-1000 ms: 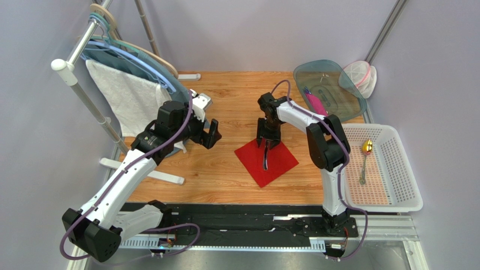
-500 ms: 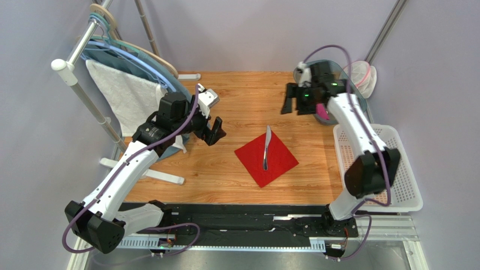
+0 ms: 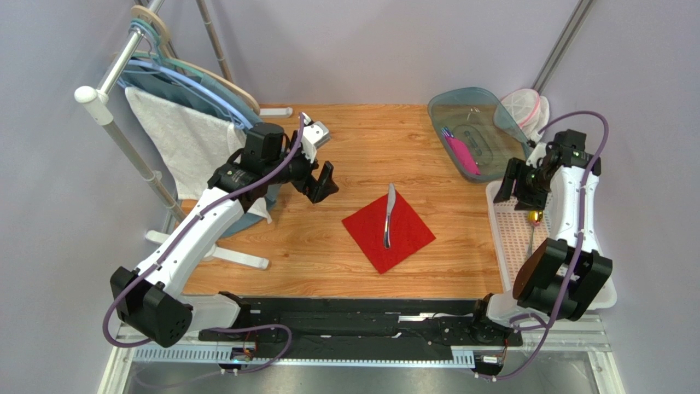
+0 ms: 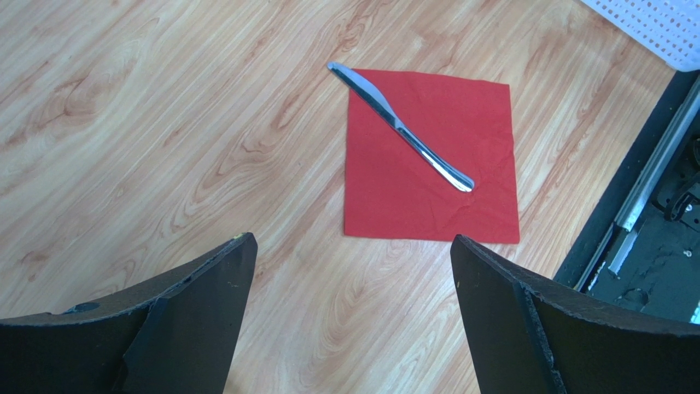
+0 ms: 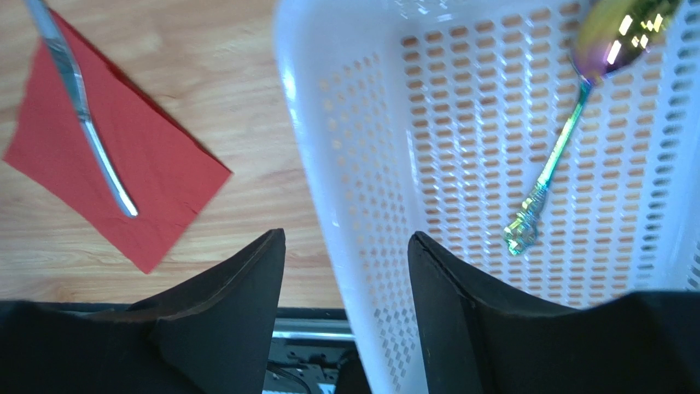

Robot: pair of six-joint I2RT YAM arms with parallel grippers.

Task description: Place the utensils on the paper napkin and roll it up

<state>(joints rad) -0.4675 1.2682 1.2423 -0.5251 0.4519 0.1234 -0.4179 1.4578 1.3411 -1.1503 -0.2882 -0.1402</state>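
The red paper napkin lies flat on the wooden table, turned like a diamond. A silver knife lies across it, its blade tip past the far corner. Both show in the left wrist view, napkin and knife, and in the right wrist view, napkin and knife. An iridescent spoon lies in the white basket. My left gripper is open and empty, left of the napkin. My right gripper is open and empty above the basket's far left corner, near the spoon.
The white perforated basket stands at the right edge. A teal bin with a pink item sits at the back right, a mesh bag behind it. A rack with a white towel and hangers stands at the left.
My right arm left the knife on the napkin and swung away, first to the back, then right over the basket. My left gripper has crept right, toward the napkin.
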